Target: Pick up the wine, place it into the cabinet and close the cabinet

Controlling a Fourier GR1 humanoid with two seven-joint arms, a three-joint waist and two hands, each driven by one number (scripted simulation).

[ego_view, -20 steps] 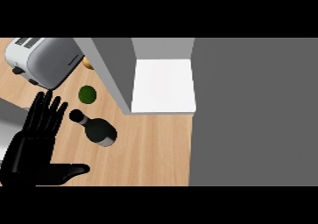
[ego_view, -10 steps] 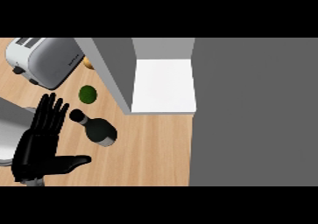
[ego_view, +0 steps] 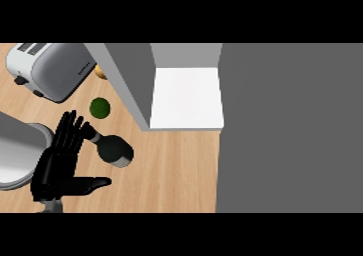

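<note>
The wine bottle (ego_view: 114, 149) is dark with a pale grey end and sits on the wooden counter (ego_view: 169, 170), left of centre. My left hand (ego_view: 57, 175) is open just left of it, fingers straight and pointing away from me, thumb stretched out to the right below the bottle. The fingertips (ego_view: 75, 125) reach the bottle's narrow dark end; whether they touch it is unclear. The cabinet (ego_view: 185, 97) stands open behind the bottle, showing a white shelf. A grey panel (ego_view: 128, 82) runs along its left side. My right hand does not show.
A silver toaster (ego_view: 51, 70) stands at the back left. A small green round fruit (ego_view: 100, 107) lies between it and the bottle, and an orange object (ego_view: 100, 72) peeks out by the cabinet's panel. A broad grey surface (ego_view: 291, 130) fills the right side.
My left hand has moved to the right and away from me, closing in on the bottle's dark end. The bottle and cabinet have not moved.
</note>
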